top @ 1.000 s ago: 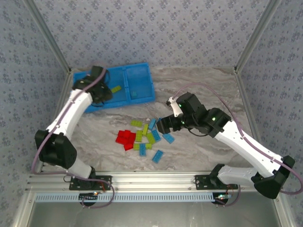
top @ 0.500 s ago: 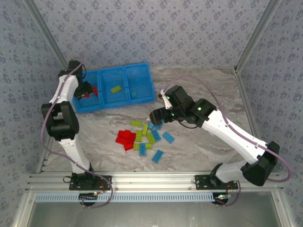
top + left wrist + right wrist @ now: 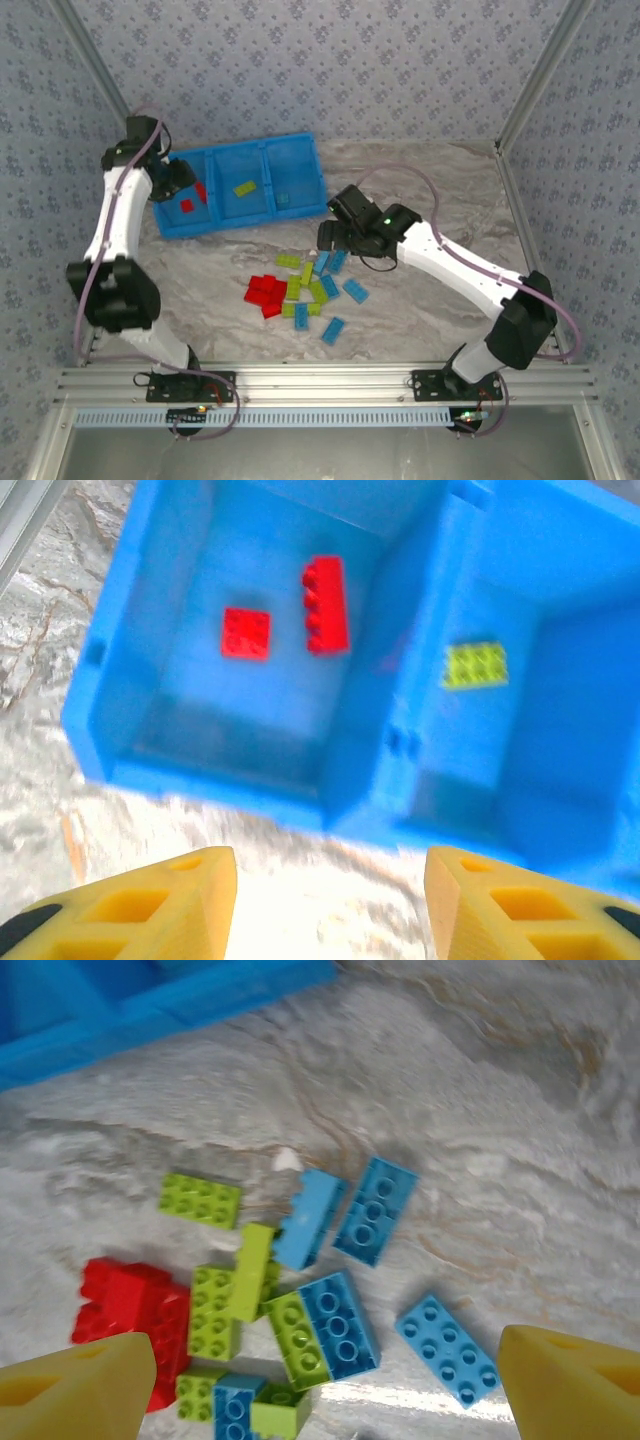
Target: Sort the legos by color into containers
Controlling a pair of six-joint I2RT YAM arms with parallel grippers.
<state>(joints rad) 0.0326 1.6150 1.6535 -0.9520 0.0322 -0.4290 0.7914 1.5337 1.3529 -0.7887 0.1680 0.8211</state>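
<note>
While left tool (image 3: 325, 900) and right tool (image 3: 322, 1385) gape empty | legos (image 3: 338, 1326): studded bricks, red, lime, light blue

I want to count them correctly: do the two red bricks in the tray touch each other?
Apart. The left wrist view shows bare tray floor between the square red brick and the long red brick.

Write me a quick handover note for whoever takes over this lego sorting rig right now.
Left gripper open, empty, hovering by the left compartment of the tray. Right gripper open, empty, over the loose pile on the table.
Done: two red bricks in the left compartment, one lime green brick in the middle, one seemingly light blue brick in the right.
Left: sort the pile's red, green and blue bricks.
</note>
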